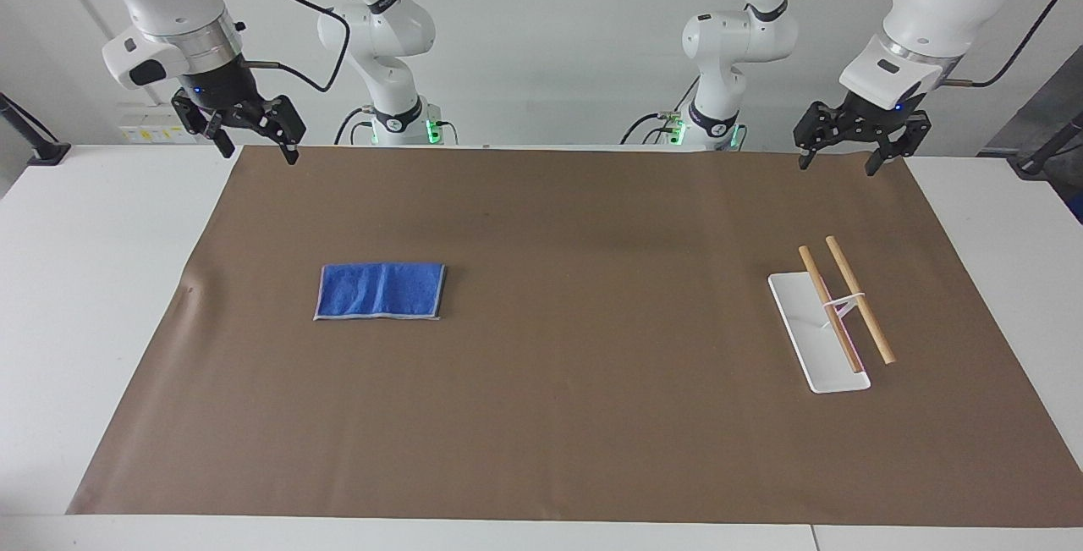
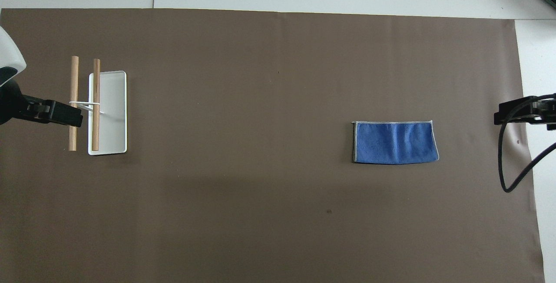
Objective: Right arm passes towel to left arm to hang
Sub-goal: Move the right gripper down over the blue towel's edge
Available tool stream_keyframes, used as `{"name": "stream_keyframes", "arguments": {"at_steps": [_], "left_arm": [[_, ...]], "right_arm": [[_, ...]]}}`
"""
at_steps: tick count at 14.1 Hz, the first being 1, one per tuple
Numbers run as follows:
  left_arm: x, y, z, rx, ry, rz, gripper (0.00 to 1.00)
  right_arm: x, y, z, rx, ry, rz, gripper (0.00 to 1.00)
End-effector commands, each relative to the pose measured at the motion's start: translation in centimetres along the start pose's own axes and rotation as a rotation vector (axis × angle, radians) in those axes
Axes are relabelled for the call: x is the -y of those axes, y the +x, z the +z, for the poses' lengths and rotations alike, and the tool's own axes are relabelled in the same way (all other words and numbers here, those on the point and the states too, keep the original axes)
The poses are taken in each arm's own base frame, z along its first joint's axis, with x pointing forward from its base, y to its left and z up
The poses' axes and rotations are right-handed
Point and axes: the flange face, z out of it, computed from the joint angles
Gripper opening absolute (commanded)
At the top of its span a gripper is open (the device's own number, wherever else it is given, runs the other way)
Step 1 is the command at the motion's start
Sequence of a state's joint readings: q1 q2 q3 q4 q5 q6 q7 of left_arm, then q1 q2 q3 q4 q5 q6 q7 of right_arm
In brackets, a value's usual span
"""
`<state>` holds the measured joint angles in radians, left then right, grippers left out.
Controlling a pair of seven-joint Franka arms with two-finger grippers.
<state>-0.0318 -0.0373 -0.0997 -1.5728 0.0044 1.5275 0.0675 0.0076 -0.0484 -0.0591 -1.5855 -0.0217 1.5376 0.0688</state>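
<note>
The blue towel lies flat and folded on the brown mat, toward the right arm's end of the table; it also shows in the overhead view. My right gripper hangs open and empty, raised over the mat's edge at the robots' end, well apart from the towel; its tip shows in the overhead view. My left gripper hangs open and empty, raised over the mat's edge at the left arm's end; one finger shows in the overhead view over the rack.
A towel rack with a white base and two wooden rails stands toward the left arm's end; it also shows in the overhead view. The brown mat covers most of the white table.
</note>
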Motion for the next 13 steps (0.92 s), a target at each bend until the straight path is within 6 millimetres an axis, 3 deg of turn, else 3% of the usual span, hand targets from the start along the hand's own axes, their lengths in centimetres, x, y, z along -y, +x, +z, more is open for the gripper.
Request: {"name": "stream_keyframes", "arguments": {"at_steps": [1,6,13], "left_arm": [[0.1,-0.9,-0.1,0.008,0.025,-0.01,1.0],[0.1,-1.0,0.0,0.011,0.023,-0.011,1.0],[0.2,-1.0,0.0,0.011,0.023,-0.013,1.0]], "right_arm": [[0.3,-0.8,-0.2,0.004,0.01,0.007,1.0],[-0.1,-0.7,-0.2,0.003,0.013,0.017,1.0],[1.1,-0.8,0.8,-0.022,0.028,-0.006,1.0]]}}
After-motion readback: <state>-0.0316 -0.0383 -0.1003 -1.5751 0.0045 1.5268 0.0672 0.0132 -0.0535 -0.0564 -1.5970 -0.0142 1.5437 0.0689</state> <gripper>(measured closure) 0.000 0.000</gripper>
